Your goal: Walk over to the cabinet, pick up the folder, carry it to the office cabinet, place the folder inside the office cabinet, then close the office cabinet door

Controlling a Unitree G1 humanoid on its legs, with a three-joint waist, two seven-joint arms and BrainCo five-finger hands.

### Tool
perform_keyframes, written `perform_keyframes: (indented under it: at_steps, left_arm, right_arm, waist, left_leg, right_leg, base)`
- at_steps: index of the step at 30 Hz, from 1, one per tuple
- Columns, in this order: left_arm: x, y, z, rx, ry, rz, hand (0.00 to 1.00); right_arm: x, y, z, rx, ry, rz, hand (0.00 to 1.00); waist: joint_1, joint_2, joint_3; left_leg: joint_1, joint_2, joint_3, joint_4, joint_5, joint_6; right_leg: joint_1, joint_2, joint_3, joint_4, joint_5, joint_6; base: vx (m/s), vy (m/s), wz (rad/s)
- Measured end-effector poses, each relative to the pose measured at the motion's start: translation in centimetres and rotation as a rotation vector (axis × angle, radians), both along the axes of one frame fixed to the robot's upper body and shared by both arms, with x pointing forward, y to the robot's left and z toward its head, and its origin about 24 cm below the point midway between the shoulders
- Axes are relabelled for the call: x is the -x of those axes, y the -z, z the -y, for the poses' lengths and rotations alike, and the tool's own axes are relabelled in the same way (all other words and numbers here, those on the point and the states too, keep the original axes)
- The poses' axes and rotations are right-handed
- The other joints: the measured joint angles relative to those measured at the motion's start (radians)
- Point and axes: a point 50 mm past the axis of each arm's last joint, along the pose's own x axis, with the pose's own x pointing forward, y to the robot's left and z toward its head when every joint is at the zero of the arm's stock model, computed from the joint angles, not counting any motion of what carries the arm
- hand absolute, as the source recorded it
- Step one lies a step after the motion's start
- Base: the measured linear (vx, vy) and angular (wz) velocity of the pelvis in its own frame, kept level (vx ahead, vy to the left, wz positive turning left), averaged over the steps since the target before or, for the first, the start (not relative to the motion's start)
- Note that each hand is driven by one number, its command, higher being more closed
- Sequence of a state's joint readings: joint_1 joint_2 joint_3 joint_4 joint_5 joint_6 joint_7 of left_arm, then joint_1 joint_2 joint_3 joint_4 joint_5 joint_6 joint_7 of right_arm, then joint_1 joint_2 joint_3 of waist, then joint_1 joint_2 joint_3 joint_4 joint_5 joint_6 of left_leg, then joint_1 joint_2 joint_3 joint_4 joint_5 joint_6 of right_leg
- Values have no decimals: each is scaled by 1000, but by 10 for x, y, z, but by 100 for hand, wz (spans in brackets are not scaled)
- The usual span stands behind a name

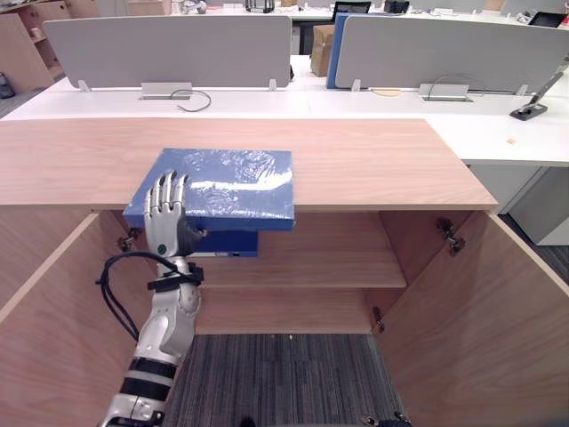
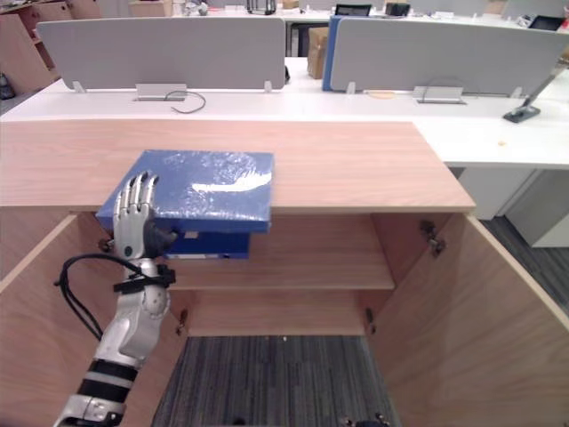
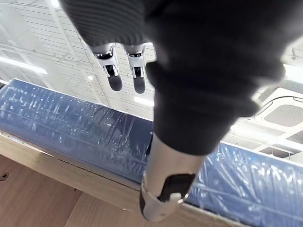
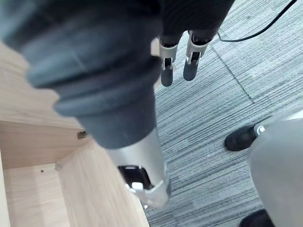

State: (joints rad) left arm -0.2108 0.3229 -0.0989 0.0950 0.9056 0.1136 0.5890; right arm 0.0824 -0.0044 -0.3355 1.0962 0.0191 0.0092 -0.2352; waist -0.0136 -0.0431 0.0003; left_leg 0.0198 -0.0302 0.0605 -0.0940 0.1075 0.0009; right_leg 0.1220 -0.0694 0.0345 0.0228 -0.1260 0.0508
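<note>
Left eye view, glossy blue folder (image 1: 227, 182) overhanging cabinet top (image 1: 373, 160), straight-fingered left hand (image 1: 164, 221)

Grey desk screens (image 1: 169, 49), white desks (image 1: 267, 100) — cardboard box (image 1: 320, 49) behind, striped carpet (image 1: 284, 374)

The left arm (image 1: 164, 342) is reaching up from the lower left, the forearm rising steeply and the wrist staying in line with it. The left hand (image 1: 164, 212) is standing upright at the front edge of the cabinet top (image 1: 382, 165), left of its middle. Its back is facing the camera, its fingers (image 3: 113, 78) are lying straight and side by side, and its thumb (image 3: 165, 170) is stretching out apart from them. The right hand (image 4: 166, 71) is hanging low, fingers straight and pointing downward, thumb (image 4: 142, 165) straight as well.
</note>
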Motion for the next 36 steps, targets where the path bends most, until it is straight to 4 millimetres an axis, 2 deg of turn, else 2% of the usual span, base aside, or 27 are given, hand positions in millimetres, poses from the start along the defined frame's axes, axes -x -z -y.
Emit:
perform_keyframes:
  at_steps: [14, 15, 22, 31, 34, 36]
  left_arm:
    - [-36, -1, -29, -161, -56, -142, 0]
    - [-40, -2, -31, -170, -62, -154, 100]
    - [-59, -11, -39, -201, -93, -180, 100]
    - [-61, -7, -37, -214, -86, -190, 100]
    - [-49, -10, -27, -183, -37, -140, 100]
    - [-25, -18, -4, -145, 83, -46, 100]
  right_arm:
    - [-2, 0, 4, -20, 39, 19, 0]
    - [-2, -1, 5, -23, 52, 25, 0]
    - [-4, -2, 10, -23, 97, 40, 0]
    - [-1, -1, 12, -28, 132, 39, 0]
    - [2, -1, 14, -31, 161, 37, 0]
    - [4, 0, 14, -31, 163, 26, 0]
  waist:
    - [-16, 4, 19]
    - [-18, 7, 21]
    - [-31, 11, 24]
    - [-33, 17, 27]
    - [-33, 17, 29]
    - [-32, 17, 30]
  left_leg:
    - [0, -4, 3, 1, -3, 0]
    - [0, -4, 3, 1, -3, 0]
    - [4, -5, 8, 1, -3, 0]
    - [6, -9, 9, 1, -3, 0]
    - [3, -15, 8, 2, -4, 1]
    - [0, -22, 6, 5, -6, 4]
  right_leg:
    - [1, -4, 3, -8, 0, 0]
    - [1, -4, 3, -8, 0, -1]
    - [1, -5, 6, -12, 3, -4]
    - [3, -8, 4, -14, 6, -10]
    - [3, -14, 4, -19, 6, -10]
    - [3, -22, 3, -26, 6, -10]
  base:
    - [-6, 2, 0]
    - [0, 0, 0]
    - [0, 0, 0]
    - [0, 0, 0]
    - [0, 0, 0]
    - [0, 0, 0]
